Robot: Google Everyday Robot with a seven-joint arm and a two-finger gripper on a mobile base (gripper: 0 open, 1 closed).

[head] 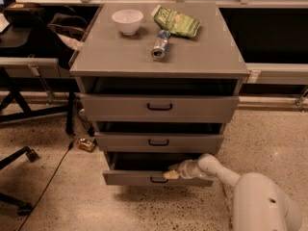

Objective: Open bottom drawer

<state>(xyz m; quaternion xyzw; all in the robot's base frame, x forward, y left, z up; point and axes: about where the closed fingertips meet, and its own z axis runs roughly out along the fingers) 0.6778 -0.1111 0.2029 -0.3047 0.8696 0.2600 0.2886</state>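
The bottom drawer (134,178) is the lowest of three grey drawers in the grey cabinet (159,52). It stands pulled out a little, with a dark gap above its front and a small black handle (159,180). My gripper (172,174) comes in from the lower right on a white arm (260,201). Its yellowish fingertips sit at the top edge of the drawer front, just above and right of the handle.
On the cabinet top lie a white bowl (127,21), a tipped can (160,44) and a green snack bag (176,21). The middle drawer (159,142) and top drawer (159,108) sit above. A chair base (19,158) and a cable (53,172) are on the floor at left.
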